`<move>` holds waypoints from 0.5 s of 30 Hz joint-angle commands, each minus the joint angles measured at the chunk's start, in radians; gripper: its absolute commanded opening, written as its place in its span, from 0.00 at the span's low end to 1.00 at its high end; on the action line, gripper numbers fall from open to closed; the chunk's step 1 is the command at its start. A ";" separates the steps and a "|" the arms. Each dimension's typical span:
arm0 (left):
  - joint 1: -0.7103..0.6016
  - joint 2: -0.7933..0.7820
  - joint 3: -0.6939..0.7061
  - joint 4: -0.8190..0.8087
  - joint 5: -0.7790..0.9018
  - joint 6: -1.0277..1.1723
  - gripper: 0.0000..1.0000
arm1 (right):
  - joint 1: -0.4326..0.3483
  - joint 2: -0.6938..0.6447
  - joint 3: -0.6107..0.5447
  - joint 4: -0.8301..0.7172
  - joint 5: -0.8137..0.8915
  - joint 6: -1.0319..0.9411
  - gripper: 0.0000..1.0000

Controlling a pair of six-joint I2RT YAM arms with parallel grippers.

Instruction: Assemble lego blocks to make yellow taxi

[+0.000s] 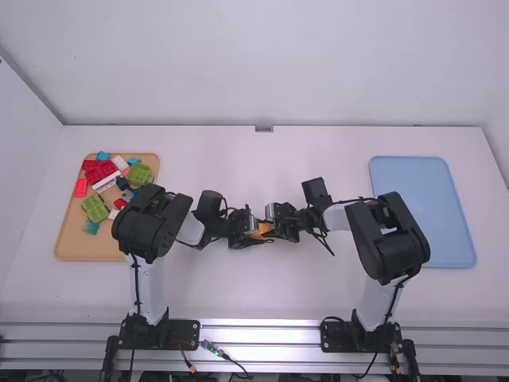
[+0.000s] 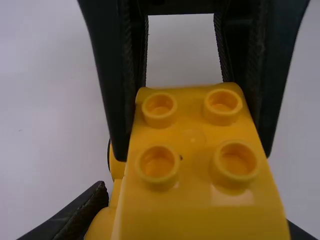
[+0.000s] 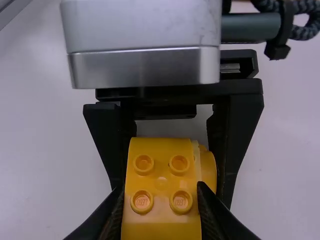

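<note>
The left claw at nine o'clock and right claw at three both grip a yellow, studded plastic block assembly.

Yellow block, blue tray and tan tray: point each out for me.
Yellow block (image 3: 161,184), right wrist view: top face, between studs.
Blue tray (image 1: 421,180), high view: bare floor.
Tan tray (image 1: 89,246), high view: bare floor.

Robotics lab, 2 bench-mounted arms, white table, plain pale wall, metal rails, exposed wiring
</note>
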 commanded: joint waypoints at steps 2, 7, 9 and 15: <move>-0.013 0.009 -0.047 0.001 -0.079 0.054 0.10 | -0.003 0.015 -0.008 0.002 -0.013 0.006 0.00; -0.012 0.009 -0.076 0.081 -0.075 0.028 0.11 | -0.013 0.015 -0.008 0.013 -0.010 0.021 0.00; -0.009 0.009 -0.088 0.105 -0.077 0.027 0.10 | -0.018 0.015 -0.008 0.030 -0.009 0.067 0.00; -0.010 0.009 -0.079 0.114 -0.086 -0.010 0.10 | -0.007 0.015 -0.009 0.021 0.010 0.066 0.00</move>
